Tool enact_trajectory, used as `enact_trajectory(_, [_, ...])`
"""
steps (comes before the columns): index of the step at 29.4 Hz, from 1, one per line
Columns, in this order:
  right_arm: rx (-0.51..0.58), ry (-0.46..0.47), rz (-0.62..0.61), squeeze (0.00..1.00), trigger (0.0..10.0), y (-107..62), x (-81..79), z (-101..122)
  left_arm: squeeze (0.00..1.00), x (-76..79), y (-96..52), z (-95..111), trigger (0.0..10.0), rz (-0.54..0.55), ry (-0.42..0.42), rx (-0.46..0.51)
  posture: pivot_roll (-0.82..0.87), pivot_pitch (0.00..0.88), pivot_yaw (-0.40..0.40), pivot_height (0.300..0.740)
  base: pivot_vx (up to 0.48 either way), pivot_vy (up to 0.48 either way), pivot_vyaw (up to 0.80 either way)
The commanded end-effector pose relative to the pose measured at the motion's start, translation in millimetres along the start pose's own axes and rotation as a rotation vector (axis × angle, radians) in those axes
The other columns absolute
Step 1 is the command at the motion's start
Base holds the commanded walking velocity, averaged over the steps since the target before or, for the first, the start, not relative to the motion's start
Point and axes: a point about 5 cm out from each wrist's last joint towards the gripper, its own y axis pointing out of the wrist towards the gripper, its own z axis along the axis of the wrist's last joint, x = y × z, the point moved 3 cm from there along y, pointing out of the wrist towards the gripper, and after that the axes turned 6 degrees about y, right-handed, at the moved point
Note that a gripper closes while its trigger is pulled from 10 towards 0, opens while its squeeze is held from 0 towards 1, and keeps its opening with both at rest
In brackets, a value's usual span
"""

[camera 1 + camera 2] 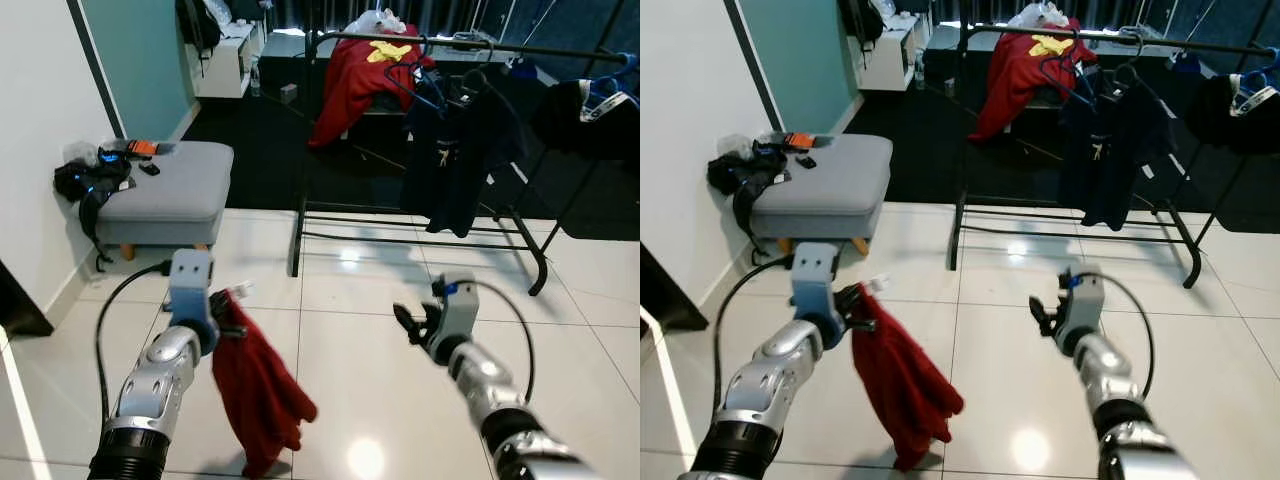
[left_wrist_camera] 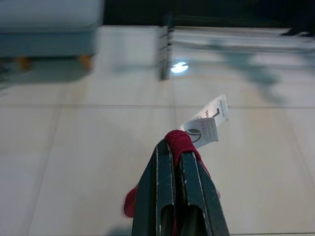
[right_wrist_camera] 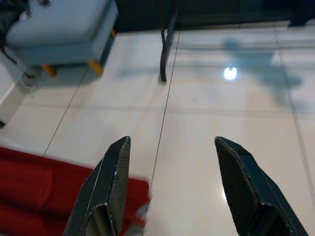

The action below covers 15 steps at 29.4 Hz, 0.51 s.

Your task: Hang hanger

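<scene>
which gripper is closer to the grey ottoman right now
Left. The left gripper, shut on the red garment, is just in front of the grey ottoman. The right gripper hangs open farther off, across the tiled floor toward the clothes rack.

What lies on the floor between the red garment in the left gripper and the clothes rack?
Bare white floor tiles separate the red garment, pinched in the left gripper, from the rack, seen in both eye views.
</scene>
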Motion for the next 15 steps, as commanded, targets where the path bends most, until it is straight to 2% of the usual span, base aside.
enact_trajectory(1, [-0.001,-0.058,-0.004,0.00,10.0,0.0,-7.2,-1,0.00,-5.7,0.4,-17,10.0,0.072,0.047,-0.079,0.06,0.036,0.009,0.740,0.000,0.000,0.00])
enact_trajectory(3, [0.014,-0.066,0.030,0.00,10.0,-1.8,-16.2,-3,0.00,-5.5,-0.7,-30,10.0,0.110,-0.009,-0.131,0.06,0.037,0.004,0.740,0.000,0.000,0.00])
enact_trajectory(4, [0.025,-0.061,0.041,0.00,10.0,-2.7,-19.0,-5,0.00,-2.8,-2.4,-35,10.0,0.101,-0.072,-0.131,0.07,0.037,-0.003,0.740,0.000,0.000,0.00])
enact_trajectory(5, [0.025,-0.061,0.041,0.00,10.0,-2.7,-19.0,-5,0.00,-2.8,-2.4,-35,10.0,0.101,-0.072,-0.131,0.07,0.037,-0.003,0.740,0.000,0.000,0.00])
enact_trajectory(6, [0.031,-0.058,0.042,0.00,10.0,-3.2,-20.1,-5,0.00,-0.9,-3.5,-37,10.0,0.093,-0.112,-0.128,0.07,0.037,-0.003,0.740,0.000,0.000,0.00])
enact_trajectory(9, [0.039,-0.051,0.041,0.00,10.0,-3.5,-21.8,-6,0.00,0.6,-5.1,-40,10.0,0.099,-0.110,-0.132,0.07,0.034,-0.008,0.740,0.000,0.000,0.00])
enact_trajectory(10, [0.059,-0.044,0.034,0.00,10.0,-4.0,-23.7,-5,0.00,6.0,-6.9,-38,10.0,0.067,-0.113,-0.107,0.07,0.032,-0.007,0.740,0.000,0.000,0.00])
enact_trajectory(11, [0.078,-0.031,0.024,0.00,10.0,-3.8,-25.8,-3,0.00,9.7,-9.6,-31,10.0,0.048,-0.084,-0.048,0.08,0.028,-0.008,0.740,0.000,0.000,0.00])
enact_trajectory(12, [0.078,-0.031,0.024,0.00,10.0,-3.8,-25.8,-3,0.00,9.7,-9.6,-31,10.0,0.048,-0.084,-0.048,0.08,0.028,-0.008,0.740,0.000,0.000,0.00])
enact_trajectory(13, [0.103,-0.017,0.007,0.00,10.0,-3.3,-28.4,1,0.00,14.7,-13.1,-24,10.0,0.021,-0.037,0.007,0.08,0.025,-0.010,0.740,0.000,0.000,0.00])
enact_trajectory(15, [0.109,-0.003,0.002,0.00,10.0,-2.6,-30.3,3,0.00,15.4,-13.3,-22,10.0,0.028,-0.012,0.014,0.09,0.022,-0.014,0.740,0.000,0.000,0.00])
